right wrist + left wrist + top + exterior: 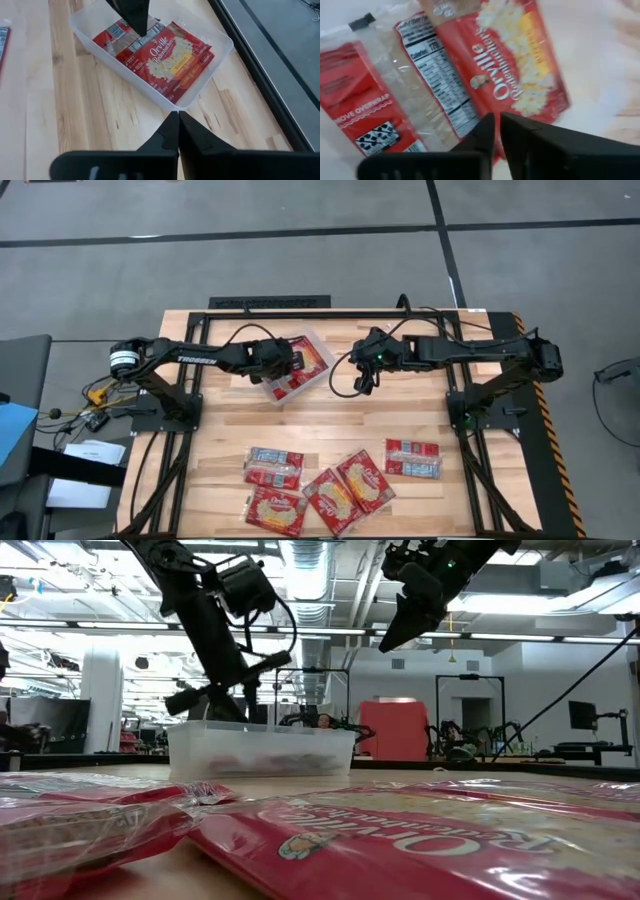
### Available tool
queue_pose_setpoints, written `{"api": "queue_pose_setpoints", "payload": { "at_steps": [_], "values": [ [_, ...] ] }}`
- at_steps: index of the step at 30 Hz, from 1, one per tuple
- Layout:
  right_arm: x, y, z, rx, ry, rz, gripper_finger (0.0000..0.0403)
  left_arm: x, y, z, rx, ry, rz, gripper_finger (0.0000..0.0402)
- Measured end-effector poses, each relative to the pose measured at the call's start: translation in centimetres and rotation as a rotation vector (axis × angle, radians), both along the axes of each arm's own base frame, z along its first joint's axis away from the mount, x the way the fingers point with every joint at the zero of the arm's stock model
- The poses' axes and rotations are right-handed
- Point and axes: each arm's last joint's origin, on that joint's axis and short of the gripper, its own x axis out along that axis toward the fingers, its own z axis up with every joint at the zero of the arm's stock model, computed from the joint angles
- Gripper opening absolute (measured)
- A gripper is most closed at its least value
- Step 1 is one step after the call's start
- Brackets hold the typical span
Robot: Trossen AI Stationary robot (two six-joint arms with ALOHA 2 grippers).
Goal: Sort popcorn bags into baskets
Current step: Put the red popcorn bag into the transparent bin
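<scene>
The tray (296, 366) sits at the far middle of the table (330, 420), and it holds several red bags (165, 55), at least two lying side by side, one showing its popcorn face and one its label panel. Five more bags (340, 485) lie loose on the wood well nearer the front edge than the tray. The left gripper (283, 363) hangs just over the tray, its jaws pressed together with nothing between them; the bags below it lie free. The right gripper (362, 380) hovers just beside the tray's right end, also closed and empty. The step in hand looks like leaving the tray to fetch another bag: it would go best if the left arm lifts straight up clear of the tray wall before swinging toward the loose bags, then opens wide and comes down on one bag's edge, not where two overlap. How many bags are stacked in the tray cannot be told, since the left arm covers part of it from above and the tray's cloudy wall blurs them in the low view, where near bags also fill the foreground.
</scene>
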Motion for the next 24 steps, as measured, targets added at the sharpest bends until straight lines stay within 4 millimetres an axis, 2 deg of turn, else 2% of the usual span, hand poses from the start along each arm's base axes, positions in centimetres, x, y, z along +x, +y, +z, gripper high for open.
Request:
{"api": "queue_pose_setpoints", "payload": {
  "at_steps": [9, 16, 24],
  "values": [
    [0.0, 0.0, 0.0, -0.001, 0.0, -0.002, 0.0032, 0.6, 0.1, -2.0, -0.057, 0.041, 0.01, 0.0001],
    [0.0, -0.1, 0.0, -0.003, -0.001, -0.001, 0.0019, 0.7, 0.4, -1.9, -0.029, 0.026, 0.05, 0.0],
    [0.0, 0.0, 0.0, -0.006, 0.003, 0.002, 0.0035, 0.7, 0.8, -1.9, 0.019, 0.022, 0.088, 0.0]
  ]
}}
